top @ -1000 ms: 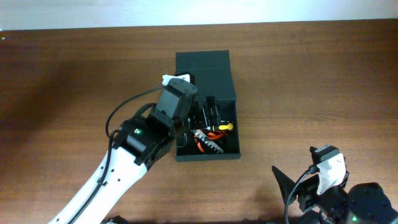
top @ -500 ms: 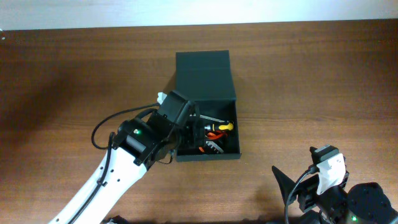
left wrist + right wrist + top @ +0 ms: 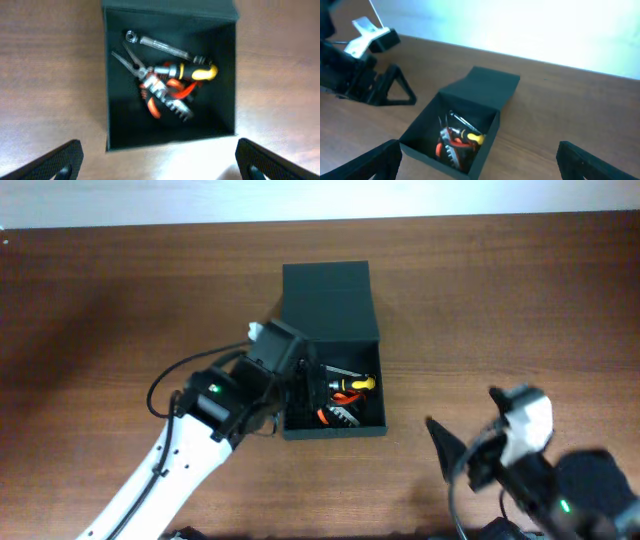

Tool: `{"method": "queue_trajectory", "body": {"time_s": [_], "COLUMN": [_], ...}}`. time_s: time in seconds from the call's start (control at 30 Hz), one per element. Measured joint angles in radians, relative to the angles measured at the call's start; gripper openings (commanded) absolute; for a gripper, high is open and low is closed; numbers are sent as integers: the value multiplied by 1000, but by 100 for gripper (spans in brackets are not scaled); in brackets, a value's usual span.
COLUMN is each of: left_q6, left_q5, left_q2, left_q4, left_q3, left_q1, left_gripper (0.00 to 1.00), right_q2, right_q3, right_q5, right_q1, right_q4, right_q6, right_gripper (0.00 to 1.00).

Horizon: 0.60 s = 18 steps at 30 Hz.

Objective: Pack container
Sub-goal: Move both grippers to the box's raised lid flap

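Container [image 3: 335,431] at mid-table, dark green-black and matte, far bigger than anything inside it. Stands open on brown wooden table [image 3: 520,300], hinged lid [image 3: 325,290] swung back on far side. Holds 4 items heaped together in the middle, touching one another: silver wrench [image 3: 157,44] with ring end, lying slantwise nearest lid side; needle-nose pliers [image 3: 137,70] with orange-red handles, tips toward lid-side left corner; screwdriver [image 3: 192,73] with black-and-yellow handle, lying across pliers; below these, toothed metal piece [image 3: 176,107], possibly a small saw or comb, too blurred to name. Shows bare floor along near wall and left wall.

Left gripper [image 3: 159,150] above container's left wall, looking straight down into it. Fingers [image 3: 65,159] splayed wide, 1 at each lower corner of wrist view, gripping nothing. White-shelled left arm [image 3: 165,468] reaching in from near-left corner, black cable [image 3: 160,390] looped beside it.

Right gripper [image 3: 480,145] above bare table toward near-right corner, well apart from container. Likewise parted wide and empty, 2 dark fingers at lower corners of its wrist view. Faces container from near-right side, with lid, tools and left gripper all within that view. Smeared in overhead view.
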<state>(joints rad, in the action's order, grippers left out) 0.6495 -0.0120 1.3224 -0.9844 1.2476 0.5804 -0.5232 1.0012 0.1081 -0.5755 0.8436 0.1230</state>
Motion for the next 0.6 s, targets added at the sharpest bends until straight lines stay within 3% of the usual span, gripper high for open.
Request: {"method": "queue_trajectory", "body": {"time_s": [0.1, 0.17, 0.2, 0.27, 0.43, 0.57, 0.6], "left_q6": [-2, -2, 0, 1, 1, -2, -2], "left_q5": [58, 99, 123, 163, 254, 310, 324], "left_q2": [0, 0, 0, 0, 18, 80, 103], "left_q4": [50, 95, 117, 162, 251, 293, 303], "left_q3": [0, 0, 0, 0, 0, 0, 0], "left_q1": [-85, -148, -189, -256, -423, -510, -524], "left_gripper": [100, 92, 83, 66, 2, 2, 2], "right_q2": [-169, -294, -351, -478, -732, -900, -936], "right_q3": [93, 168, 204, 282, 447, 534, 544], "right_q5": [0, 1, 1, 1, -30, -151, -189], "right_q1": [2, 14, 24, 57, 183, 309, 340], "right_q4": [15, 19, 24, 44, 60, 58, 56], "right_q6": [6, 9, 9, 6, 10, 10, 16], "right_gripper": [99, 99, 99, 85, 39, 4, 4]}}
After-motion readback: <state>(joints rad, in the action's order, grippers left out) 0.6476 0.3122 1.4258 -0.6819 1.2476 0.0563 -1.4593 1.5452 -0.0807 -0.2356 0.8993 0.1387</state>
